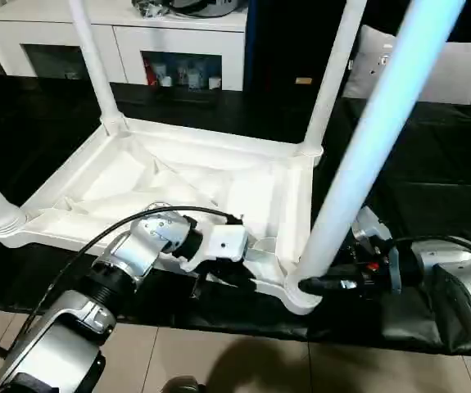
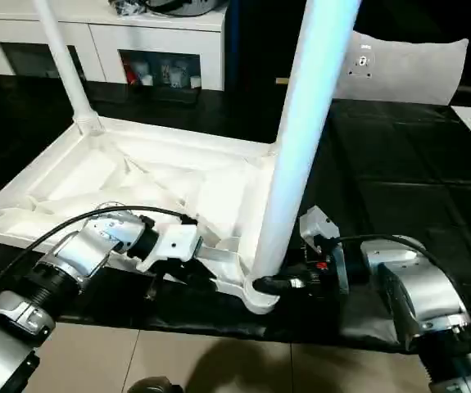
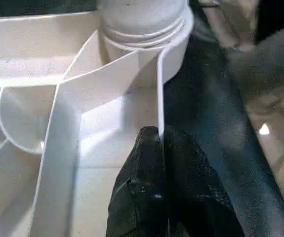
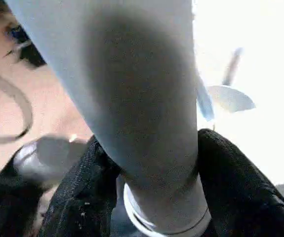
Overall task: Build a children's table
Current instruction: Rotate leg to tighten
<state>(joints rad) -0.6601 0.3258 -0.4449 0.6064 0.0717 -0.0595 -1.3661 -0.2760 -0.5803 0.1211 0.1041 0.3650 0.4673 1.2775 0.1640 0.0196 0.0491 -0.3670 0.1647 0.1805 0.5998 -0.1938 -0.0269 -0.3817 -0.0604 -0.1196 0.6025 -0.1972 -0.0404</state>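
Nearest, the tall white leg (image 1: 366, 155) stands in the near right corner socket of the upturned tabletop (image 1: 129, 176) on the black surface (image 1: 38, 131), the right gripper (image 4: 146, 192) clamped round its base, the left gripper (image 3: 160, 163) pinching the tabletop's near rim

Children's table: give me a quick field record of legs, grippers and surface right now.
tabletop: white plastic ribbed tabletop, upside down on the black surface
legs standing: four white tube legs, one per corner socket
near-right leg: held low by right gripper, at its socket
left gripper: pinching the tabletop's near rim wall
background: white cabinet
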